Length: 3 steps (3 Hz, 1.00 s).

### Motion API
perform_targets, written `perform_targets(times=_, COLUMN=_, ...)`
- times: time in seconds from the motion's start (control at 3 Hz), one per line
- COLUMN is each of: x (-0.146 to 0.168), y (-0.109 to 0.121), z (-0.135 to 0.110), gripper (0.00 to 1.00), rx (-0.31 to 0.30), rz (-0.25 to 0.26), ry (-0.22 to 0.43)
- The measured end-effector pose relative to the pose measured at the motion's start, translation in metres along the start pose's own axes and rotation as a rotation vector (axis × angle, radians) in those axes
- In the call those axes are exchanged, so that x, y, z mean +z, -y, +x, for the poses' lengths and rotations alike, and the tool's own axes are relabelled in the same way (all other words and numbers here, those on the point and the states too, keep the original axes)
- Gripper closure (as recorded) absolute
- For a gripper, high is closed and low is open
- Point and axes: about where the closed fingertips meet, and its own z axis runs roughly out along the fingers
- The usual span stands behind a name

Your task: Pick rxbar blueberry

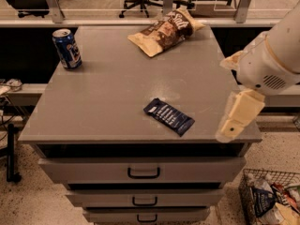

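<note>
The rxbar blueberry (168,116) is a flat dark navy wrapper with white lettering. It lies diagonally on the grey cabinet top (112,88), near the front edge and right of centre. My gripper (236,116) hangs from the white arm at the right edge of the cabinet top. It is to the right of the bar, apart from it, and holds nothing that I can see.
A blue soda can (67,48) stands at the back left of the top. A tan-brown chip bag (165,32) lies at the back centre. Drawers (143,171) are below the top. A wire basket (272,198) with packets sits on the floor at lower right.
</note>
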Motion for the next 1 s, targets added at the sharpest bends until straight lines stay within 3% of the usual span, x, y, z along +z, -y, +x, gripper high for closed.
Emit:
perform_targets(times=0.67, x=0.061, y=-0.013, z=-0.050, gripper=0.00, rx=0.008, rz=-0.024, ry=0.119)
perform_targets(times=1.0, x=0.091, y=-0.012, z=-0.064, gripper=0.00, rx=0.025, rz=-0.056, ry=0.143)
